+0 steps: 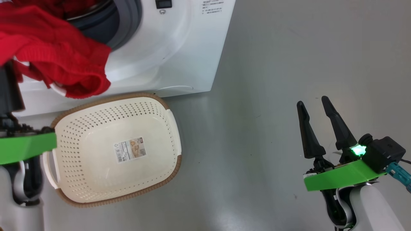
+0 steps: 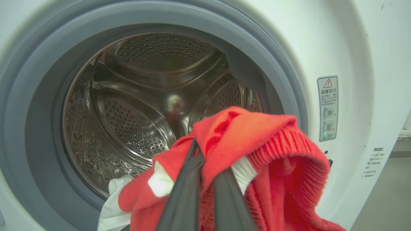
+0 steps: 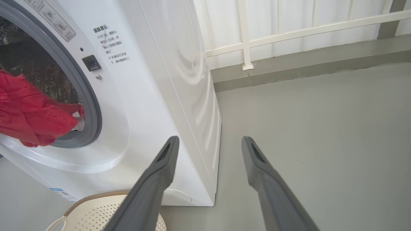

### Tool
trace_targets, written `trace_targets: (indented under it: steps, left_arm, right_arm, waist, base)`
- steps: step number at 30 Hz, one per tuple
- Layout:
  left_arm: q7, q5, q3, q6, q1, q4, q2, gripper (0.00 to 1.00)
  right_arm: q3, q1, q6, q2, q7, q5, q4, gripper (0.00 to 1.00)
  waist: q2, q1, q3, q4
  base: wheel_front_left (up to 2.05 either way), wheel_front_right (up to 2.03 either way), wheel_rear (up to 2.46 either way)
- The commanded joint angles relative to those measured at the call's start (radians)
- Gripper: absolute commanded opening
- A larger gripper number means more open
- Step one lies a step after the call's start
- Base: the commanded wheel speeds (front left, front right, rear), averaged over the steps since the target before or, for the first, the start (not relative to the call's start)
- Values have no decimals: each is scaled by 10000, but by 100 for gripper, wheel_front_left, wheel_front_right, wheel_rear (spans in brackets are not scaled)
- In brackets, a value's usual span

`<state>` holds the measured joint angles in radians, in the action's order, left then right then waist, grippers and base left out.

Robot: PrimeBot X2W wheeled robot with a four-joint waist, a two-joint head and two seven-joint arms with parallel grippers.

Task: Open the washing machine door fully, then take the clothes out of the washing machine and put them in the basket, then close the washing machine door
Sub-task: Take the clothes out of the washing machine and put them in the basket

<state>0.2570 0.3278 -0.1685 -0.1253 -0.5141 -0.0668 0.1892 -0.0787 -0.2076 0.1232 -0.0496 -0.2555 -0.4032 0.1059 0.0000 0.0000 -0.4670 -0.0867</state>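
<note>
Grips the red garment (image 2: 273, 141) tight in the left pincer (image 2: 208, 166), low in the middle of the left wrist view, to pull it out of the washing machine (image 2: 353, 48). Has a white part of the garment (image 2: 112, 205) hanging at the lower left. In the head view, shows the red garment at the upper left, not yet over the basket (image 1: 96, 128). Holds the right pincer (image 1: 312, 101) spread and empty at the lower right, out of the way.
</note>
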Motion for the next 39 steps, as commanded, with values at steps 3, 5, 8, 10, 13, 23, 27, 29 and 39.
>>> trace_targets:
  steps: [3,5,8,10,13,23,27,29,39]
  left_arm:
    - [47,114,-254,-52,418,230,212,0]
    - [47,165,-165,-52,595,55,168,0]
    - [47,150,10,-53,912,-342,74,0]
    - [47,116,154,-53,1084,-694,31,0]
    - [47,74,397,-53,1217,-1225,-6,0]
    - [47,183,1005,-53,1048,-3303,64,0]
    - [47,270,1154,-53,829,-4002,184,0]
    - [47,317,1271,-53,701,-4297,235,0]
    - [47,540,1799,-53,19,-5487,396,0]
  right_arm:
    - [-172,174,75,-6,-63,142,-238,100]
    - [-198,146,75,-6,-63,136,-231,100]
    - [-211,110,75,-6,-63,106,-253,100]
    - [-240,83,75,-6,-63,95,-260,100]
    - [-249,12,75,-6,-63,82,-288,100]
    - [-349,-266,75,-6,-63,131,-350,100]
    - [-358,-348,75,-6,-63,129,-396,100]
    - [-344,-389,75,-6,-63,132,-428,100]
    - [-335,-573,75,-6,-63,189,-563,100]
  waist:
    - [0,0,-51,31]
    - [0,0,-90,21]
    - [0,0,-189,19]
    - [0,0,-274,16]
    - [0,0,-463,34]
    - [0,0,-1127,-3]
    - [0,0,-1399,-52]
    - [0,0,-1539,-58]
    - [0,0,-2205,-67]
  base:
    - [0,0,0]
    - [0,0,0]
    - [0,0,0]
    - [0,0,0]
    - [0,0,0]
    - [0,0,0]
    - [0,0,0]
    - [0,0,0]
    - [0,0,0]
